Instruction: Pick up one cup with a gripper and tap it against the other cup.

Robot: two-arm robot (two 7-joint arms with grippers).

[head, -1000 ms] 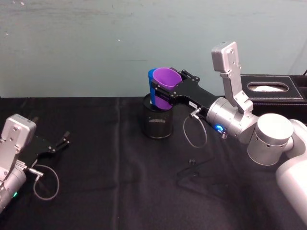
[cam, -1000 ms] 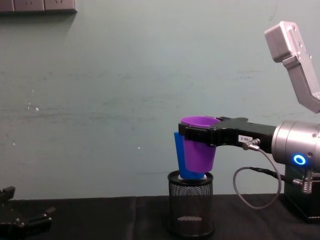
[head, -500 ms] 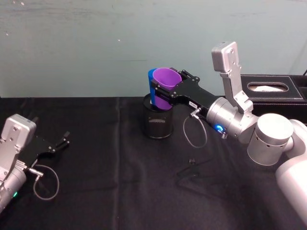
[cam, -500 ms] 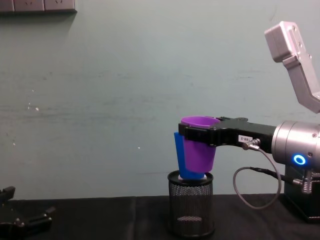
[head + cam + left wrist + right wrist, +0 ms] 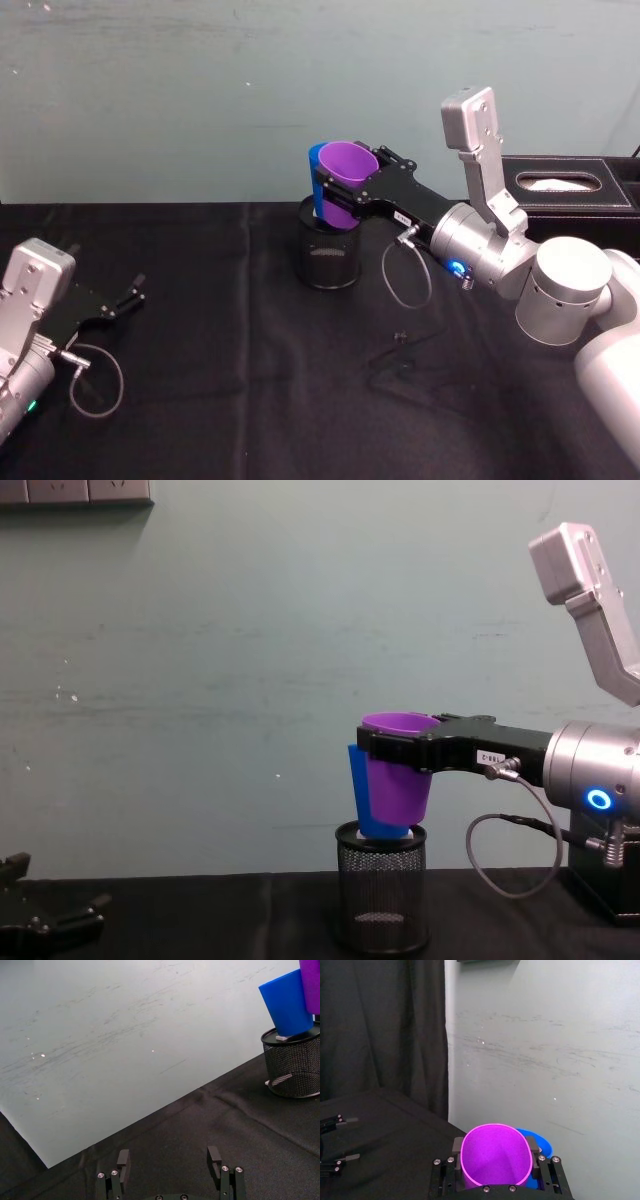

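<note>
Right hand (image 5: 350, 175) clamps the one purple cup (image 5: 398, 785), seemingly touching the one blue cup (image 5: 315, 180) in one mesh holder (image 5: 328, 262); left hand (image 5: 169, 1157) lies with its fingers apart.

Purple cup (image 5: 495, 1155) between the jaws

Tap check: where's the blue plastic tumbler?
Chest view, centre: the blue plastic tumbler sits on the black wire-mesh holder, just left of the purple plastic tumbler in the right gripper.

The head view looks down at the mesh holder (image 5: 328, 262) toward 12 o'clock; the chest view faces it level, side-on. The right wrist view sits close above the purple cup (image 5: 494, 1155); the left wrist view shares the holder from afar.
</note>
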